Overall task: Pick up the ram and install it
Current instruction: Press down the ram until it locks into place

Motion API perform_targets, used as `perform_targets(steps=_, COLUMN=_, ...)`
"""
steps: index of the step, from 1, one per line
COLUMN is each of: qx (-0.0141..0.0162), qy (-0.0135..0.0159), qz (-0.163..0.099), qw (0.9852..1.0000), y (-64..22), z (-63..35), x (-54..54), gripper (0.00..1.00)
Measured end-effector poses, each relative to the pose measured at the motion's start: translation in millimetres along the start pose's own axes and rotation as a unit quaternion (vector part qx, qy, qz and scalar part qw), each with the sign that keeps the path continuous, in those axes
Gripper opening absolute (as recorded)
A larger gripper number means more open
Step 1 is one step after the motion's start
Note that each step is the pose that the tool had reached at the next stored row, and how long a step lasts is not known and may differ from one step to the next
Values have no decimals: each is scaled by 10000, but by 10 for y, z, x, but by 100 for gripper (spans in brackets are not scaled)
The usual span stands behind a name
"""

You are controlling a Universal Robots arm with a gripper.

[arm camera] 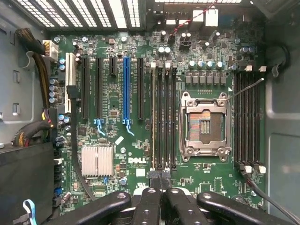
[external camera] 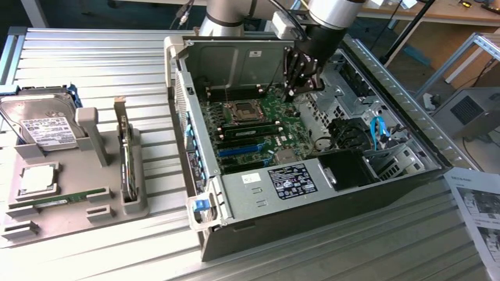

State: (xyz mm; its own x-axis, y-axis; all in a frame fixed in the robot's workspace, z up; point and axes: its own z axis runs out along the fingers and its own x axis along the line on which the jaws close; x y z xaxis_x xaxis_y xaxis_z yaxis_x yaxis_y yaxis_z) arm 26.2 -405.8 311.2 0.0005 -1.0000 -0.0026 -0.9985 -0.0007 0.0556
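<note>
fingers (arm camera: 149, 200) closed on nothing, hanging over the board (arm camera: 117, 98) | ram (external camera: 58, 200) stands on edge in the tray (external camera: 74, 221), well apart from them | risk, I reckon: thin stick, seated low, could slip or tilt in a grip and miss its slot (arm camera: 166, 117)

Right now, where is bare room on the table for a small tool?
Bare ribbed table lies at the exterior view's upper left, beyond the grey holder, and along its bottom, between case and paper. Crowded: the holder and the case's inside.
</note>
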Motion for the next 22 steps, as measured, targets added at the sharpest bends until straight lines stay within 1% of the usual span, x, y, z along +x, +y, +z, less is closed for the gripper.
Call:
perform_targets(steps=8, qx=0, qy=0, qz=0, qw=10000, y=-7, z=124, x=21, gripper=11)
perform_targets(steps=12, qx=0, qy=0, qz=0, qw=10000, y=-12, z=220, x=37, gripper=11)
perform_targets(steps=22, qx=0, qy=1, qz=4, qw=10000, y=-28, z=506, x=109, gripper=11)
